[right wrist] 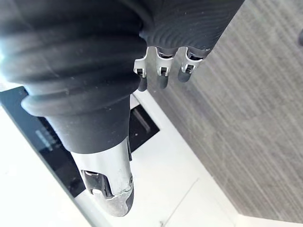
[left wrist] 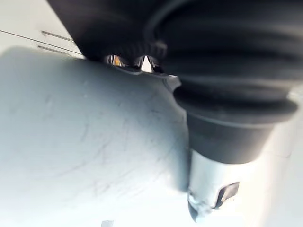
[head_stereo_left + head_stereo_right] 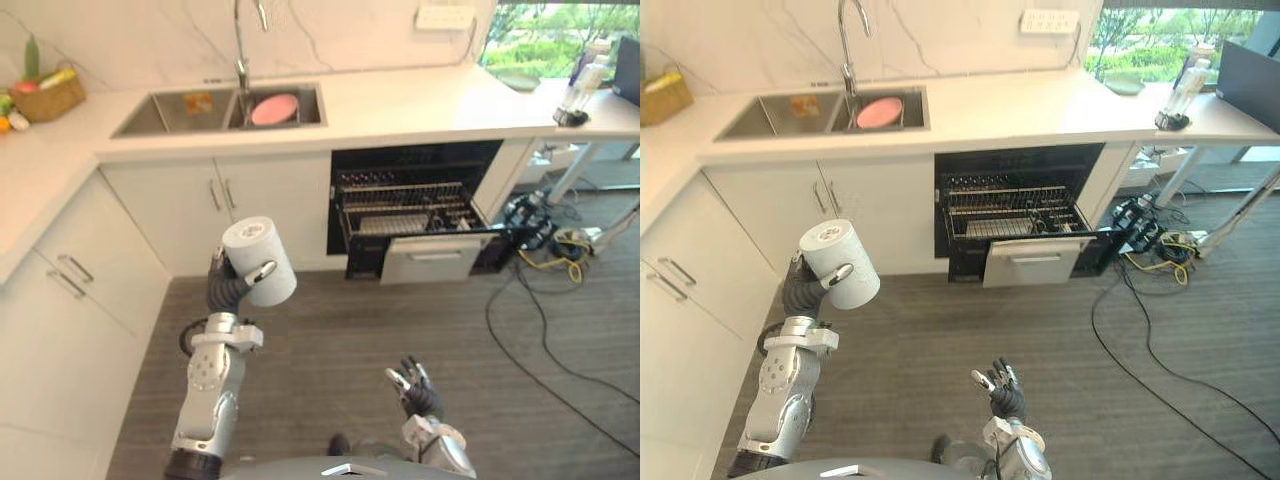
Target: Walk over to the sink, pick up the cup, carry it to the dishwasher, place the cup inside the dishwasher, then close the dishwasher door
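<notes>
Cup (image 3: 260,258), pale and cylindrical, is held in the left hand (image 3: 226,283). The fingers and the thumb (image 3: 262,270) are curled round its wall, and it is raised over the grey plank floor (image 3: 330,330). It is tilted, with one flat round end turned upward. In the left wrist view its pale wall lies pressed against the hand's dark cover, with the thumb alongside it. The cup hangs in front of the white cabinet doors (image 3: 250,195) beneath the sink (image 3: 170,112) and is well apart from the dishwasher (image 3: 415,165), which lies to its right. The dishwasher stands open under the counter (image 3: 420,100), its wire rack (image 3: 405,208) pulled out and its white door (image 3: 430,260) lowered below the rack. The sink has two basins set into the back run of the counter, with a faucet (image 3: 240,45) rising between them. A pink plate (image 3: 274,108) lies in the basin nearer the dishwasher. A basket (image 3: 45,98) holding produce sits by the counter's far left corner. The right hand (image 3: 412,388) is low over the floor, palm inward, fingers loosely spread and relaxed, with nothing in it.
</notes>
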Tool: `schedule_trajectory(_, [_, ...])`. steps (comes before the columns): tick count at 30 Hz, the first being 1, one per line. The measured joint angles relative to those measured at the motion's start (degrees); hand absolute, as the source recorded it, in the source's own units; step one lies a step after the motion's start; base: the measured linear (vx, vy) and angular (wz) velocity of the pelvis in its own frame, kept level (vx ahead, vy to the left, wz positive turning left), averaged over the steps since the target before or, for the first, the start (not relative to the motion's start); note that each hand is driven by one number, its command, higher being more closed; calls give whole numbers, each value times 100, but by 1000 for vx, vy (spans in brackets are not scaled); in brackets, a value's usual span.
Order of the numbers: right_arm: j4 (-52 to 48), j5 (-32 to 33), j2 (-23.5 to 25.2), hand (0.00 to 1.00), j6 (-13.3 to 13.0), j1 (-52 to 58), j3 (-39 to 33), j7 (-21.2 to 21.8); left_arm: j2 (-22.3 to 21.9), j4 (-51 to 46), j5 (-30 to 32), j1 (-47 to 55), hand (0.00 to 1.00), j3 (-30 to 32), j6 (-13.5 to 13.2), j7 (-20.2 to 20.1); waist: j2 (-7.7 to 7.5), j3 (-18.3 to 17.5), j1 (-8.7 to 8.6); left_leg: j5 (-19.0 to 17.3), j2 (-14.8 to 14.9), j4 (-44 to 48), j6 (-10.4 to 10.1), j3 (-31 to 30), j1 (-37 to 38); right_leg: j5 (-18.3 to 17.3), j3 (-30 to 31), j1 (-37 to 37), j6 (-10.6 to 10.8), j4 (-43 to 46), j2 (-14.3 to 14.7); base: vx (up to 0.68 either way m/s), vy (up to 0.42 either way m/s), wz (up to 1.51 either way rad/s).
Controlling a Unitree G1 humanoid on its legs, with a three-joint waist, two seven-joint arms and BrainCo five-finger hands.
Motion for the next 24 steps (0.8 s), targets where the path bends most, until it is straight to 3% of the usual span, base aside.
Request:
schedule_trajectory(1, [38, 12, -17, 0, -2, -10, -14, 42, 14, 25, -6, 7, 100, 36, 0, -13, -21, 9, 14, -203, 13, -418, 153, 171, -114, -18, 32, 168, 25, -111, -47, 270, 54, -24])
schedule_trajectory(2, [222, 16, -20, 0, -4, -110, -57, 90, 34, 31, -6, 42, 100, 101, -6, -47, -110, 19, 19, -306, -140, -1511, 321, 371, -131, -53, 88, 314, 85, -200, -183, 305, 93, -35])
schedule_trajectory(3, [383, 16, -20, 0, -5, -189, -107, 105, 41, 28, -3, 83, 100, 136, -37, -62, -178, -10, 17, -245, -414, -2922, 361, 358, -128, -97, 158, 336, 173, -222, -349, 244, 114, -34])
schedule_trajectory(4, [443, 16, -41, 0, -2, -227, -109, 102, 41, 26, -2, 91, 100, 138, -53, -63, -185, -9, 13, -97, -526, -3607, 341, 279, -141, -121, 188, 346, 226, -238, -417, 261, 151, -28])
schedule_trajectory(5, [537, 16, -97, 0, 1, -266, -92, 96, 40, 24, -3, 106, 100, 146, -54, -60, -172, 1, 11, 273, -650, -4568, 248, 35, -271, -158, 299, 397, 308, -296, -503, 300, 187, -27])
schedule_trajectory(7, [790, 30, -144, 0, 4, -373, -88, 68, 44, 21, -4, 185, 100, 200, -54, -68, -178, 7, 25, 595, -644, -4993, 135, -250, -539, -251, 430, 419, 482, -268, -645, 324, 212, -35])
schedule_trajectory(8, [929, 128, -180, 0, -6, -414, -88, 52, 44, 33, -4, 272, 100, 231, -53, -96, -165, 22, 54, 745, -633, -5173, 95, -273, -530, -316, 559, 515, 666, -263, -749, 452, 347, -52])
schedule_trajectory(10, [1101, 171, -348, 0, -65, -427, -92, 50, 49, 194, -4, 309, 100, 240, -72, -215, 38, 13, 75, 981, -589, -5452, 174, -181, -339, -413, 718, 735, 1018, -261, -810, 416, 339, -65])
schedule_trajectory(11, [1143, 167, -381, 0, -68, -439, -90, 51, 138, 250, -3, 349, 100, 309, -78, -282, 64, -21, 94, 1597, -704, -5408, 244, -138, -158, -502, 889, 846, 1193, -248, -996, 437, 407, -83])
schedule_trajectory(14, [1138, 103, -216, 0, -110, -466, 114, 183, 432, 101, -3, 296, 100, 624, -129, -274, -406, -123, 48, 1209, -1412, -5083, 600, -131, -69, -306, 865, 895, 1403, -347, -1680, 421, 369, -57])
schedule_trajectory(17, [1141, 115, -224, 0, -133, -482, -10, 176, 468, 106, -4, 0, 100, 586, -128, -310, -420, -136, 23, 775, -1617, -4597, 944, -165, -104, 55, 606, 1014, 1360, -279, -1915, 317, 272, -6])
schedule_trajectory(19, [1107, 134, -159, 0, -172, -500, -153, 160, 464, 150, 6, -231, 100, 422, -120, -377, -362, -112, 4, 595, -1669, -4515, 1061, -240, -17, 108, 523, 735, 1271, 561, -1986, 230, 228, 15])
schedule_trajectory(21, [1029, 167, -35, 0, -277, -484, -230, 152, 472, 172, 17, -339, 100, 240, -104, -404, -309, -69, -117, 534, -1653, -4677, 1121, -405, 241, -266, 841, 263, 1088, 1739, -1888, 174, 192, 39])
schedule_trajectory(22, [818, 166, 63, 0, -319, -417, -233, 110, 470, 203, 17, -345, 100, 162, -69, -439, -313, -50, -151, 519, -1656, -4864, 1137, -490, 522, -832, 889, -33, 1025, 2303, -1643, 108, 82, 31])
schedule_trajectory(24, [494, 167, 180, 0, -422, -265, -232, 37, 478, 214, 21, -337, 100, 155, -60, -492, -347, -33, -154, 474, -1683, -4971, 1140, -512, 731, -1114, 919, -364, 948, 2475, -1348, 130, 36, 16])
